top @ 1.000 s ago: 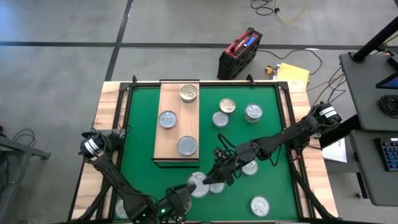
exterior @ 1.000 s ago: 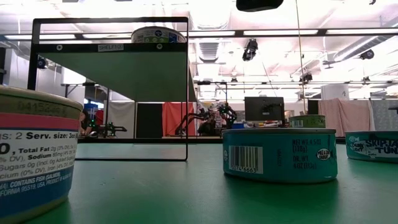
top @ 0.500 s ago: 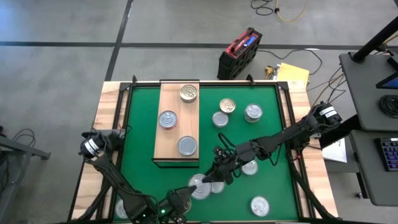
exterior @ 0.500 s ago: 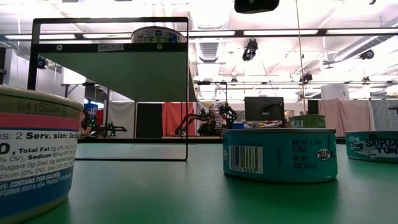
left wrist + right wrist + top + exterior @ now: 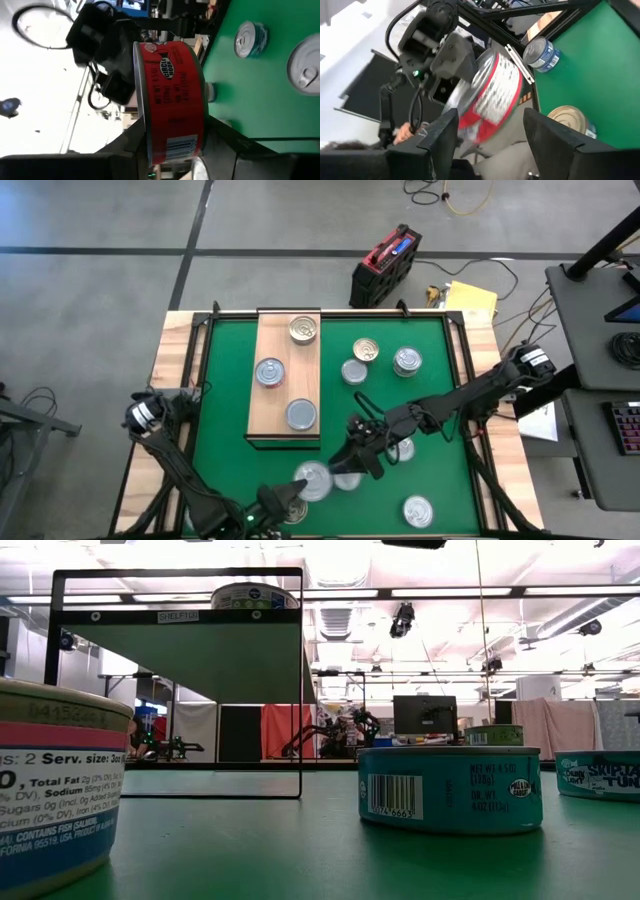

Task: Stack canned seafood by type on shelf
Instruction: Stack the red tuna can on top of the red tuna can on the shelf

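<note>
A red-labelled can (image 5: 170, 100) of seafood hangs above the green mat near the table's front, with my left gripper (image 5: 172, 145) shut on it; the high view shows its silver lid (image 5: 313, 480). My right gripper (image 5: 492, 135) is open, level, facing the left one. Its fingers (image 5: 440, 135) stand on either side of the can's free part. I cannot tell whether they touch it. The shelf, a wooden board (image 5: 288, 375), carries three cans resting on their bases (image 5: 303, 330), (image 5: 269, 371), (image 5: 301, 414). My left gripper pinches the red can between its two fingers, one on the lid end (image 5: 137, 135) and one on the opposite flat end (image 5: 204, 135). The fingers come level from the table's near left. The can is lifted clear of the mat, roughly upright, lid up.
Loose cans stand on the mat right of the shelf (image 5: 365, 350), (image 5: 407, 360), (image 5: 353, 371), under the right arm (image 5: 402, 448), (image 5: 347, 478), and near the front (image 5: 417, 510). In the low view a teal can (image 5: 450, 788) and a big near can (image 5: 55, 790) stand close.
My left gripper has rolled about its own pointing line. The red can has turned with it and stays clear of the mat. Both hands have stayed nearly in place.
</note>
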Tool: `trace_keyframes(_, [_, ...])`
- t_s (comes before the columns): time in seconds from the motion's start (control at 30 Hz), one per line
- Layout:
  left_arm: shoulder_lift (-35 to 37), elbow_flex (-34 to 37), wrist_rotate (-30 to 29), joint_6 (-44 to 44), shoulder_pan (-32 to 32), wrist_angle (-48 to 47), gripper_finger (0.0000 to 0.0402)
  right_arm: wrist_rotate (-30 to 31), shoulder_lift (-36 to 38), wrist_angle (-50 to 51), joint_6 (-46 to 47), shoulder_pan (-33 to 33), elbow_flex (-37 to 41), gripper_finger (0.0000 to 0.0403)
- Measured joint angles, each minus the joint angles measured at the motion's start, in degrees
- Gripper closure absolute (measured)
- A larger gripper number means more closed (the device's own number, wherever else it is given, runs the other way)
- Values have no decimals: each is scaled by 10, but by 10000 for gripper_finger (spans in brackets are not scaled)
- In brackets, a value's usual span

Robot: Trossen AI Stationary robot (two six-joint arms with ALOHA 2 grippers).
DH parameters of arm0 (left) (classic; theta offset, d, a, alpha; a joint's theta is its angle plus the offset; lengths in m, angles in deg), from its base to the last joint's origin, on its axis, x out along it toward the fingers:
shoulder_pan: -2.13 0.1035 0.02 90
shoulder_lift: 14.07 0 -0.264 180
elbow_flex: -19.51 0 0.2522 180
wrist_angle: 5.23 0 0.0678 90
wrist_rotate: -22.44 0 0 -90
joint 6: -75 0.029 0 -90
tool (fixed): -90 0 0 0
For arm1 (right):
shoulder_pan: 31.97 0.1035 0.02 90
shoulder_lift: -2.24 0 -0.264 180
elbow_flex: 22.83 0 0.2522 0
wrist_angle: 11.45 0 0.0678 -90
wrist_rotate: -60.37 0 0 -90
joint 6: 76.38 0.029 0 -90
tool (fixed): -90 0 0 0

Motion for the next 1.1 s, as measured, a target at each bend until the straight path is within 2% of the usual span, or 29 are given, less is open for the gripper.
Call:
trace_keyframes(0.13, [7,0,-1,-112,-7,-68,284,4,26,25,-61,0,0,190])
trace_keyframes(0.27, [10,0,0,-249,-17,-146,284,9,49,33,-210,17,0,193])
trace_keyframes(0.33, [11,0,0,-314,-25,-175,284,31,55,30,-291,37,0,193])
trace_keyframes(0.43, [11,0,1,-374,-35,-185,284,96,57,32,-419,74,0,193])
trace_keyframes(0.63, [11,0,3,-428,-45,-186,284,279,27,33,-667,138,0,193])
trace_keyframes(0.7, [11,0,19,-434,-45,-185,284,310,10,24,-735,151,1,193])
trace_keyframes(0.77, [11,0,40,-437,-45,-184,284,316,-8,0,-801,160,1,191])
trace_keyframes(0.87, [11,0,42,-442,-44,-170,284,318,-32,-26,-883,165,1,182])
trace_keyframes(1.1, [9,0,56,-442,-43,-154,284,336,-75,-40,-922,156,-36,131])
